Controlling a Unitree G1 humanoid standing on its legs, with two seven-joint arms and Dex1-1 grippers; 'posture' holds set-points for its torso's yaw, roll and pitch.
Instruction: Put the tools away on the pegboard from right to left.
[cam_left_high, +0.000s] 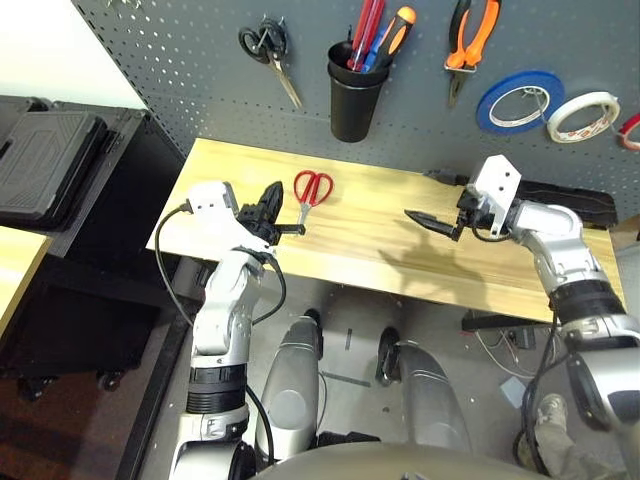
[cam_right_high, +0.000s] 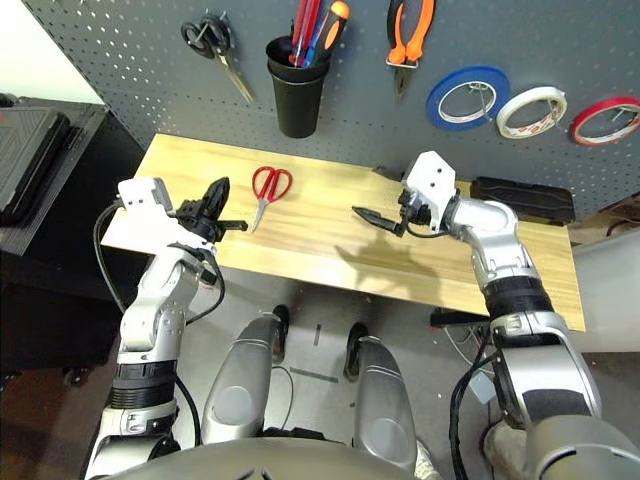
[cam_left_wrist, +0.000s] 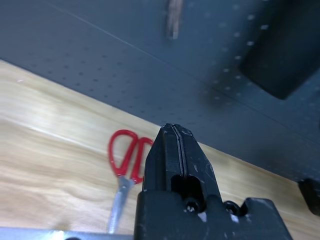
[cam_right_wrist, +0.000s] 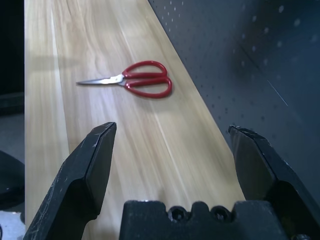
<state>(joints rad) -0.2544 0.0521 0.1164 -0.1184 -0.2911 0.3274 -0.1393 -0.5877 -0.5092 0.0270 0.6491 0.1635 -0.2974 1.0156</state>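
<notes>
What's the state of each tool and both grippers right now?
red-handled scissors: closed, flat on the table, not hung
orange-and-black pliers: hung on the pegboard
red-handled screwdriver: upright in the black cup
red tape ring: hung on the pegboard
left gripper: shut, empty
right gripper: open, empty

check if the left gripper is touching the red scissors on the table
Apart. In the right eye view the shut left gripper sits left of the red-handled scissors, with bare table between them; the left wrist view also shows its fingertips raised above them.
</notes>
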